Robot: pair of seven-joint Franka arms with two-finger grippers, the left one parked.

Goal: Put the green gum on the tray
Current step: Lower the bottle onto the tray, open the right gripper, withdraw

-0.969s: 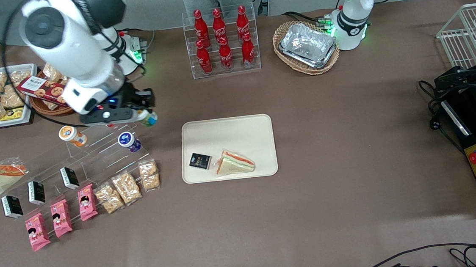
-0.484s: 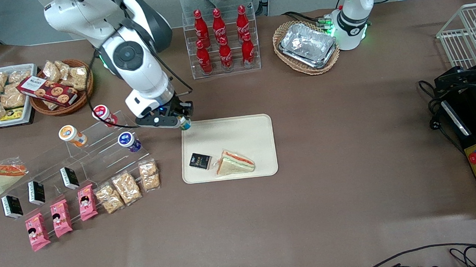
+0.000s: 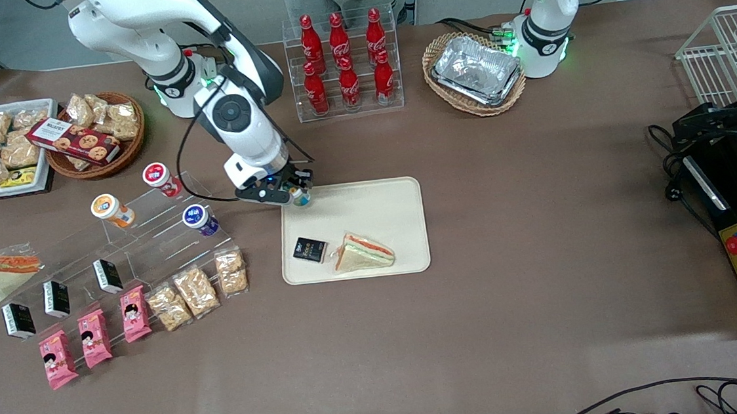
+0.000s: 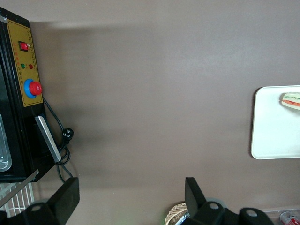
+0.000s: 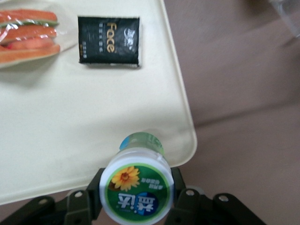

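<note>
My right gripper (image 3: 298,196) is shut on the green gum (image 5: 136,187), a small bottle with a green body and a white lid bearing a green flower label. It holds the bottle above the corner of the cream-beige tray (image 3: 381,201) nearest the acrylic snack stand. In the front view the gum (image 3: 301,198) shows just under the gripper. In the right wrist view the fingers (image 5: 180,190) press the lid from both sides, with the tray (image 5: 89,122) below. On the tray lie a black packet (image 3: 309,250) and a wrapped sandwich (image 3: 363,252).
An acrylic stand (image 3: 147,231) toward the working arm's end holds orange (image 3: 111,211), red (image 3: 160,178) and purple (image 3: 199,219) gum bottles, black packets and snack packs. A rack of cola bottles (image 3: 344,61) and a basket of foil trays (image 3: 475,72) stand farther from the camera.
My right gripper has carried the green gum from above the acrylic stand sideways to over the tray's corner, and has come lower.
</note>
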